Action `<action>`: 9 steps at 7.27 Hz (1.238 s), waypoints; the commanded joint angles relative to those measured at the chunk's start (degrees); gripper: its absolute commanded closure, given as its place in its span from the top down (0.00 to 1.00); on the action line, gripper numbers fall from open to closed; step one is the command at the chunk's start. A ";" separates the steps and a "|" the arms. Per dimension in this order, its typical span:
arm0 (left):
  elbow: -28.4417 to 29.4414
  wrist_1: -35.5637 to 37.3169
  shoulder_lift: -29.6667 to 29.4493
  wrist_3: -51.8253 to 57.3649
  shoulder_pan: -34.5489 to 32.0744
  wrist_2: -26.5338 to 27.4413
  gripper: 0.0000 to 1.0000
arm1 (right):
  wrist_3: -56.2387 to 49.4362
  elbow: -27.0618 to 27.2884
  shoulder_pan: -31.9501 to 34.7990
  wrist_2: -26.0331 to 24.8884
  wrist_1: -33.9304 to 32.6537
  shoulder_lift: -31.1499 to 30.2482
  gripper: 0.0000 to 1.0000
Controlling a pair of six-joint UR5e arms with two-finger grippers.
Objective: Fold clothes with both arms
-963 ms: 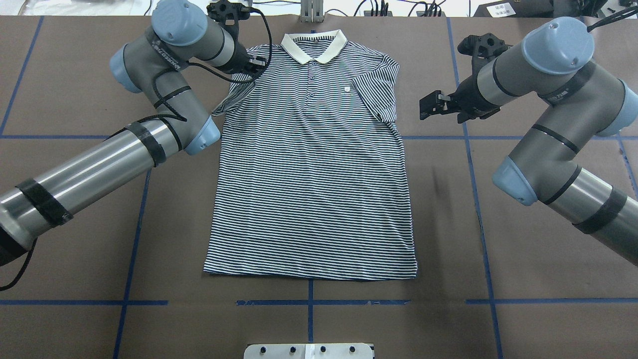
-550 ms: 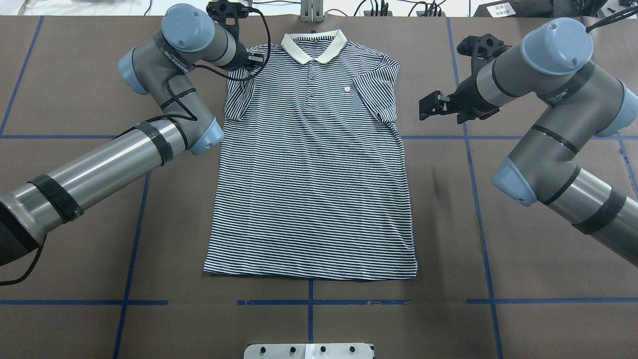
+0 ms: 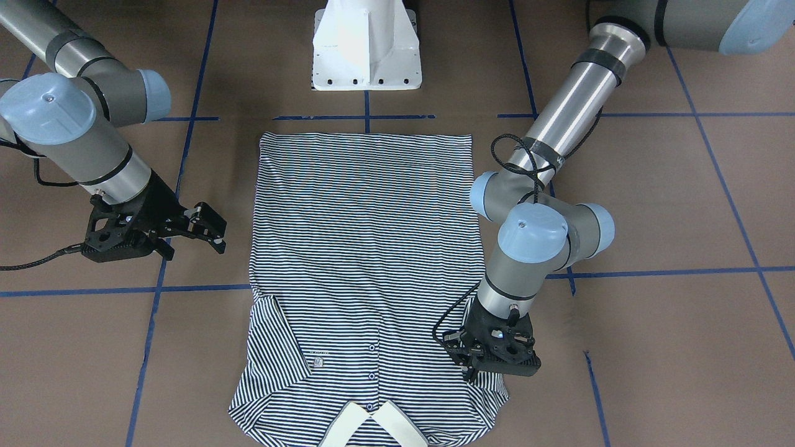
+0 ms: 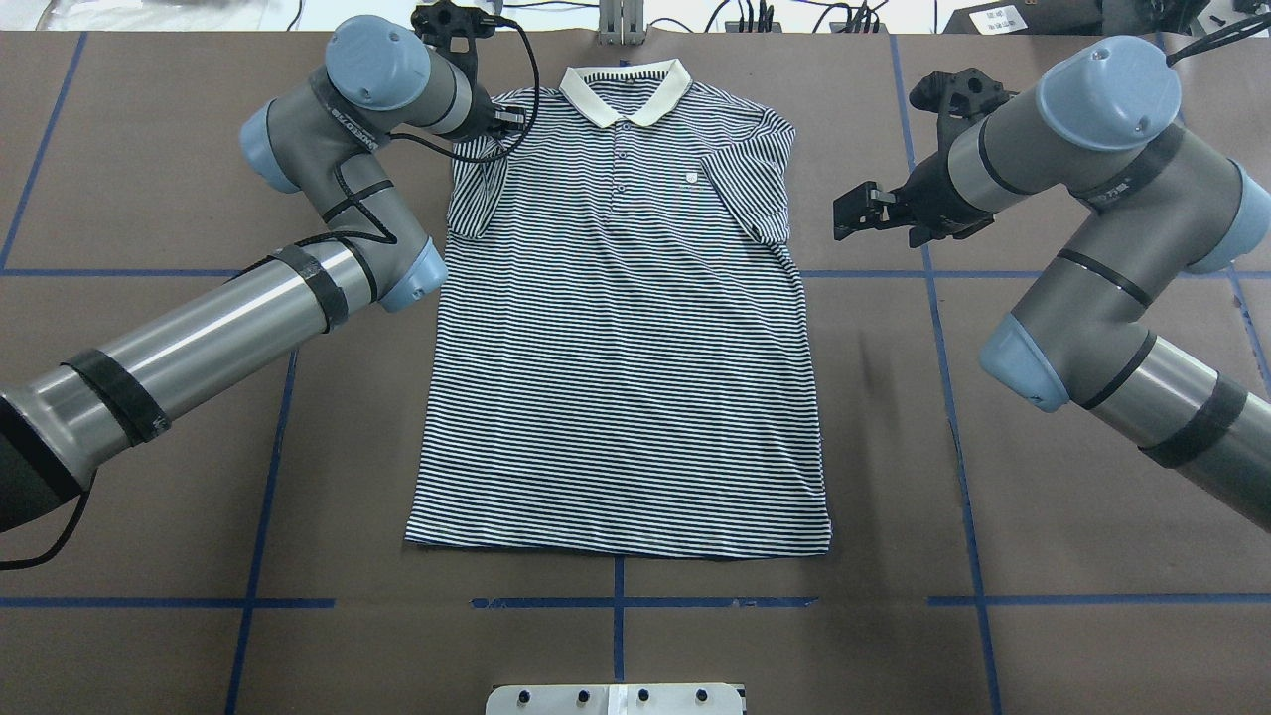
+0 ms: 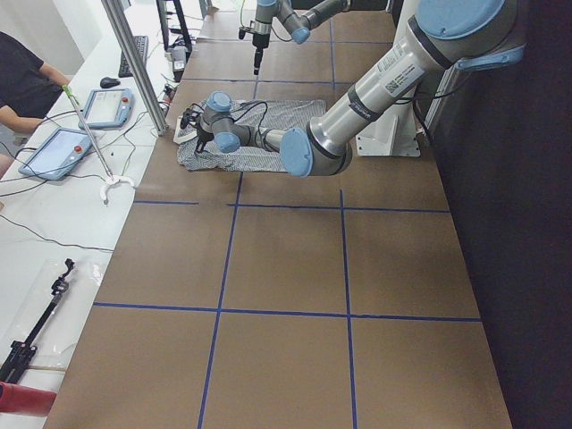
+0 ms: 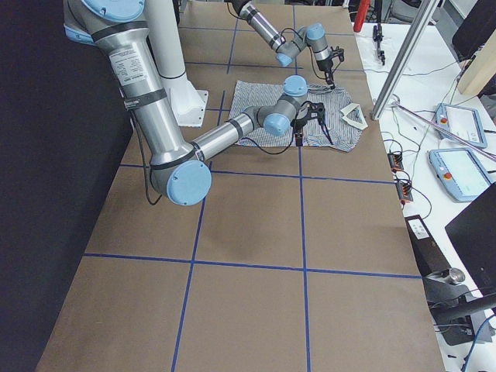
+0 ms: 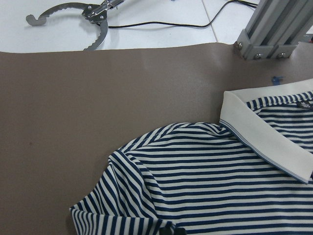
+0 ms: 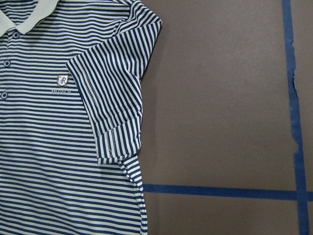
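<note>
while fine-striped polo shirt (image 4: 616, 377) lies flat, right gripper (image 4: 844, 216) splayed, left gripper (image 4: 508, 120) at its shoulder, grip unclear

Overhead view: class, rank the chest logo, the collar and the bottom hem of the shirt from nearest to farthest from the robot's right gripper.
1. chest logo: on the shirt, on the half facing the right gripper.
2. collar: top middle, at the far edge.
3. bottom hem: closest to the camera, farthest away.
</note>
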 commanded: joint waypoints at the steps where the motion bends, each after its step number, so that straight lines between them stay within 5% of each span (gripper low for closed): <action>1: -5.17 0.08 1.99 -1.11 0.08 -0.38 0.58 | 2.06 1.85 -0.05 -0.01 0.00 0.00 1.00; 3: -17.89 0.43 8.82 -3.49 0.78 -1.43 0.58 | 12.19 6.49 -2.75 -1.05 0.00 -0.09 1.00; 6: -33.80 0.87 21.90 -7.27 2.81 -7.31 0.72 | 39.00 16.68 -26.17 -28.76 -7.59 -1.05 0.98; 8: -35.53 0.96 25.02 -7.63 2.90 -7.68 0.84 | 48.97 21.26 -34.82 -37.15 -12.38 -6.03 0.86; 9: -35.53 0.87 25.21 -9.54 2.90 -7.59 0.84 | 50.23 22.42 -36.68 -37.18 -12.56 -10.24 0.84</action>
